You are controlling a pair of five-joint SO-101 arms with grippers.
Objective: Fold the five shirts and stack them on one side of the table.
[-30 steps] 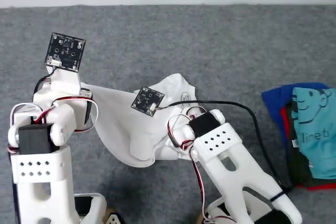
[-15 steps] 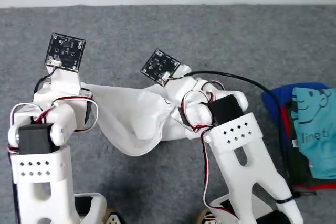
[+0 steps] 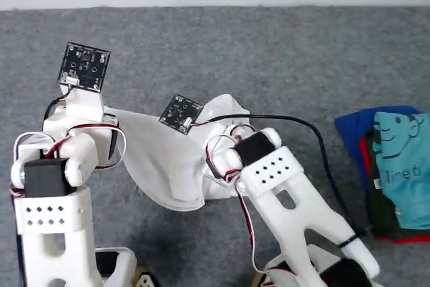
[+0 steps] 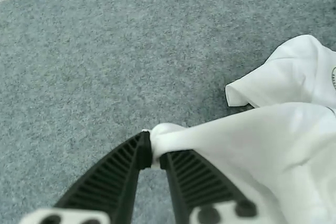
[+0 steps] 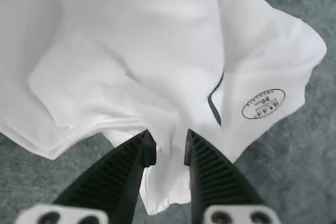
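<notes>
White shirt [image 3: 168,166], crumpled and partly lifted, near the middle of the grey tabletop [image 3: 269,52], between the left arm [image 3: 60,159] and the right arm [image 3: 282,193]. One edge of the cloth is drawn taut toward the left arm, and the rest sags in loose folds onto the surface below the right arm's wrist.

Left wrist view: the left gripper [image 4: 151,148] is clamped on a thin fold of the white shirt [image 4: 273,140], its jaws pressed together with the cloth pinched at the tips. A short sleeve [image 4: 273,72] lies flat on the tabletop beyond.

Right wrist view: the right gripper [image 5: 169,142] sits directly over the bunched white shirt [image 5: 131,51], with cloth running under it. It is not gripping the cloth. A round printed label [image 5: 263,104] faces up beside a dark seam.

A stack of folded shirts [image 3: 393,173] rests at the right edge of the tabletop, well apart from the white shirt, with a teal shirt [image 3: 403,166] uppermost and a blue shirt [image 3: 353,129] showing beneath. A black cable [image 3: 316,139] runs along the right arm.
</notes>
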